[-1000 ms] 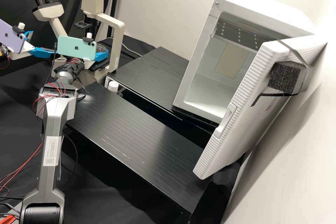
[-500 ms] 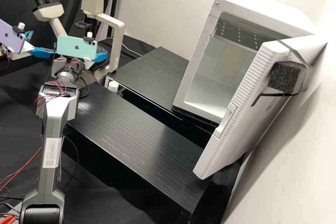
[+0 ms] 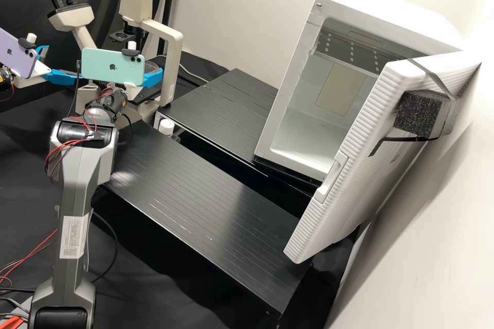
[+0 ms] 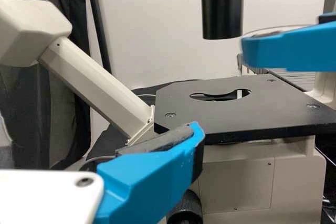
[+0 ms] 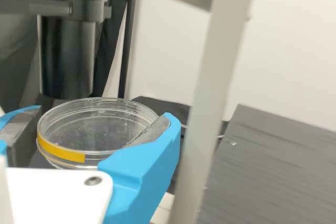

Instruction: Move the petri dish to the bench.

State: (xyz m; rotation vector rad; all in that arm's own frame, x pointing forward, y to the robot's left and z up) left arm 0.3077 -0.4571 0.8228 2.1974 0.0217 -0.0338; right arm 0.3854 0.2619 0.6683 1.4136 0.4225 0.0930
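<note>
In the high view my right gripper [image 3: 151,73] is beside the microscope frame, with the clear petri dish [image 3: 152,66] partly hidden behind it. In the right wrist view the gripper [image 5: 102,118] is shut on the dish [image 5: 100,129], which has a yellow strip on its wall. The left wrist view shows the dish's rim [image 4: 278,29] above the black microscope stage [image 4: 210,114], apart from it. My left gripper [image 3: 63,66] stands open at the far left in the high view, holding nothing. In its wrist view the left gripper [image 4: 102,148] has one blue finger low in front of the stage.
The black bench [image 3: 195,200] lies right of the right arm, with a second black surface [image 3: 226,113] behind. A white incubator [image 3: 288,108] stands open, its door [image 3: 355,164] swung toward the bench. The microscope's upright [image 5: 205,108] is close beside the right gripper.
My right gripper has risen a little and shifted slightly to the right in the high view, carrying the dish. That arm's elbow has swung left. The left arm has kept still.
</note>
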